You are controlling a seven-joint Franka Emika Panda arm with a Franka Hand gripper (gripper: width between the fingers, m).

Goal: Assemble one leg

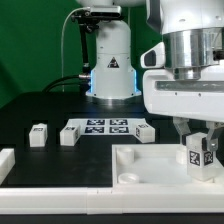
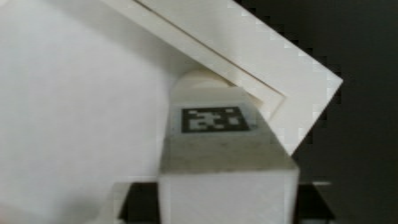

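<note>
Near the desk's left edge sit spare legs, then the marker board. By the right front corner, my claw squeezes the leg above the big white part. The leg looks light, hard and slippery, so I hold its flat sides.

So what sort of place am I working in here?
Probably a robotics lab test bench. A marker board lies on the dark table, the loose legs carry printed tags, and the claw grips one leg.
</note>
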